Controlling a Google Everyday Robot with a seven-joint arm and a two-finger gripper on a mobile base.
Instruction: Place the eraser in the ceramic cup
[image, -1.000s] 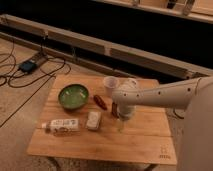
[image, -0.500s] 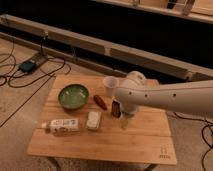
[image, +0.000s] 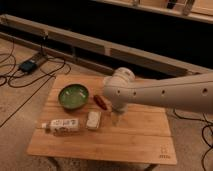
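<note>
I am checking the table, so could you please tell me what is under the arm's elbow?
A red item pokes out at the elbow's edge, and the gripper hangs below it over the table. Whatever else stands there is covered.

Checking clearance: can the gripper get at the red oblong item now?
Probably yes. The gripper hangs high over the table, well above the red oblong item, with nothing between them.

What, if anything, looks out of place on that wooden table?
The bottle near the front left edge of the table lies on its side rather than standing. Nothing looks spilled. The end effector hangs over the middle of the table, right of the white block.
</note>
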